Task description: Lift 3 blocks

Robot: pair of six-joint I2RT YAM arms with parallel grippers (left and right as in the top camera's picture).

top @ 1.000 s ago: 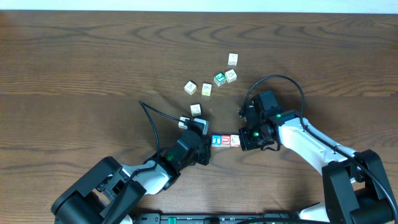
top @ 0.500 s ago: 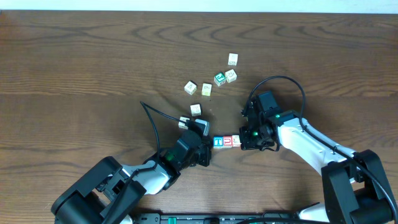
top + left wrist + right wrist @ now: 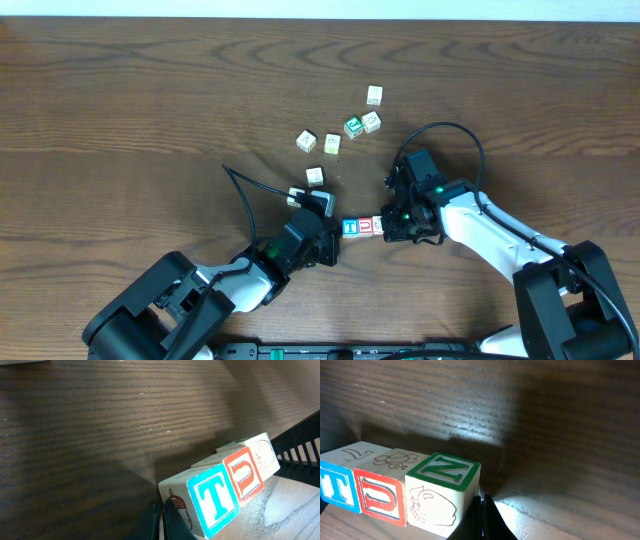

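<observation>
Three blocks form a tight row: a blue-faced T cube (image 3: pixel 349 227) (image 3: pixel 215 500) (image 3: pixel 337 487), a red-faced U cube (image 3: pixel 365 226) (image 3: pixel 244 477) (image 3: pixel 380 497), and a pale cream cube with a reddish drawing (image 3: pixel 379 225) (image 3: pixel 264 455) (image 3: pixel 440 502). My left gripper (image 3: pixel 336 234) (image 3: pixel 162 520) is shut, its joined tips pressing the blue cube's end. On the other side, my right gripper (image 3: pixel 391 225) (image 3: pixel 482 515) is shut against the cream cube's end. The row is pinched between the two and rests on the wood, with a shadow beside it.
Several loose cubes lie behind on the wooden table (image 3: pixel 150 100): a green-faced one (image 3: pixel 353 126) and cream ones (image 3: pixel 373 96) (image 3: pixel 332 144) (image 3: pixel 306 141), with another cream cube (image 3: pixel 315 176) close to the left arm. A black cable (image 3: pixel 250 185) loops by the left wrist.
The right wrist has shifted a little towards the row. The three cubes stay pinched between the two shut grippers and have barely moved.
</observation>
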